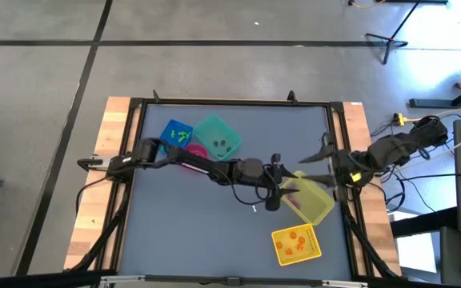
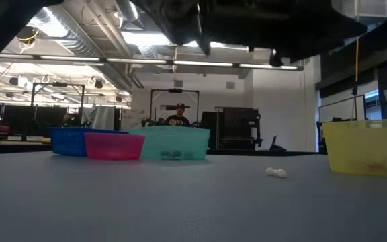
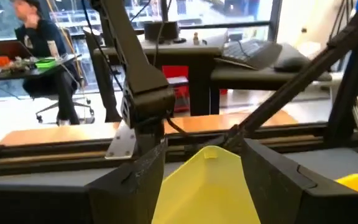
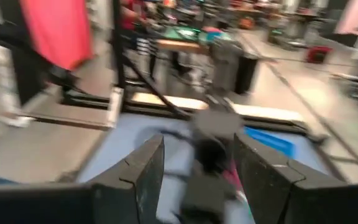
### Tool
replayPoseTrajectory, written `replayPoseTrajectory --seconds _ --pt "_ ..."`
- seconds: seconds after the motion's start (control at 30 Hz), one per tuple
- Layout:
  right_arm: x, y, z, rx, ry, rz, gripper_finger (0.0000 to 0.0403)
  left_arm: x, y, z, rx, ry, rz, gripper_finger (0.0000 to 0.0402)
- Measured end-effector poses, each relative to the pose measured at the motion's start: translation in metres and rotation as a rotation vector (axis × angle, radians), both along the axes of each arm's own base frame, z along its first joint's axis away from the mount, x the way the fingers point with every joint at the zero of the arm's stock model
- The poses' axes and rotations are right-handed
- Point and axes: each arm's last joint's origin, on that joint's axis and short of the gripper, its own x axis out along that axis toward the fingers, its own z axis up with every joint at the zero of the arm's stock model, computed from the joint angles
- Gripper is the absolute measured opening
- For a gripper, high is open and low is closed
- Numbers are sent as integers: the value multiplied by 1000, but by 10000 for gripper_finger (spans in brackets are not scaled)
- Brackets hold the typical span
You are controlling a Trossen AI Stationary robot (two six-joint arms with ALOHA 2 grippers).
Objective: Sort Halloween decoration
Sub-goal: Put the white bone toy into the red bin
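Halloween decoration (image 2: 275, 173), clearest at table height

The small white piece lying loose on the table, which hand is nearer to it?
Left. The left hand hovers right beside the white piece, at the yellow bin. The right hand is farther off, near the table's right edge.

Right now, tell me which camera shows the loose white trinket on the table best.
The low view: the white trinket lies alone on the bare table, between the teal bin and the yellow bin. The high view shows only a pale speck. Neither wrist view shows it.
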Motion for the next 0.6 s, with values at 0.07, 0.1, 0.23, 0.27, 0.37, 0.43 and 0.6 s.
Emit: replayPoseTrajectory --seconds 0.07,0.1,0.23,0.27,0.37,0.43,0.6 --pt "-7 -6 -2 -27 22 -69 189 -4 0 8 29 49 -3 195" --pt "-9 -8 -4 -43 38 -105 189 -6 0 10 44 89 -8 195" --pt "-12 -13 -19 -66 58 -199 189 -17 0 22 85 208 -62 195" --pt "-12 -13 -25 -65 62 -206 189 -19 -1 25 93 228 -87 195" --pt "-10 -12 -45 -44 69 -211 189 -27 -2 33 117 283 -164 195" --pt "-9 -11 -60 -25 80 -215 189 -31 -3 30 127 343 -213 195" --pt "-10 -15 -95 60 74 -243 189 -35 -4 23 119 429 -265 195"
